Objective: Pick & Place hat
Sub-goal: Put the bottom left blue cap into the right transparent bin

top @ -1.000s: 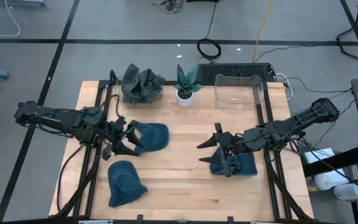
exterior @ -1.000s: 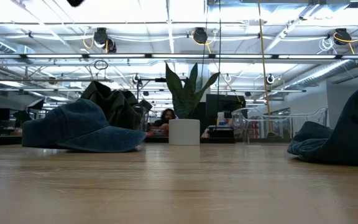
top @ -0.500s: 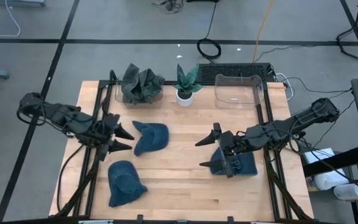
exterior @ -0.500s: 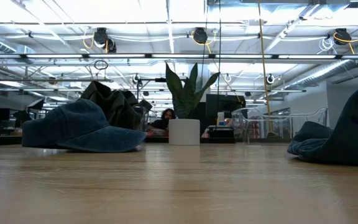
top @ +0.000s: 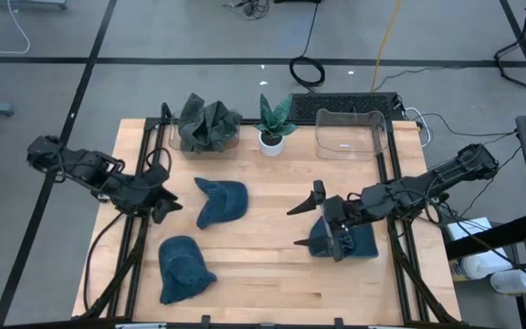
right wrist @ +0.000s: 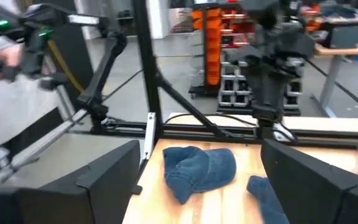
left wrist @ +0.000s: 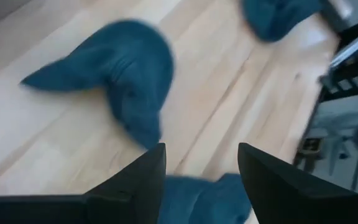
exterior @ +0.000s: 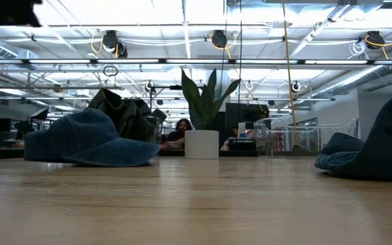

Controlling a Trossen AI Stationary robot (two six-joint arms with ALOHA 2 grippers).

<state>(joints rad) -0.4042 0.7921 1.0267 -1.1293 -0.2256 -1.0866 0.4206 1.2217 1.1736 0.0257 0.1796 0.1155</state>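
Wooden counter (top: 263, 274) from above: my left hand (top: 164, 206), fingers spread, hovers beside the middle hat (top: 219, 201); my right hand (top: 306, 226) gapes over another hat (top: 359, 241). Level view: hat (exterior: 90, 138) lies flat.

hat (top: 220, 201) ctr table | hat (top: 184, 268) front-L | plant (top: 272, 126) behind | bin (top: 351, 133) back-R

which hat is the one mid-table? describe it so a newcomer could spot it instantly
Start at the potted plant at the wooden table's far edge and come toward the near edge: the blue denim cap lies just left of centre. Unlike the other two caps, it lies alone in the open middle, with no gripper over it, brim pointing toward the plant.
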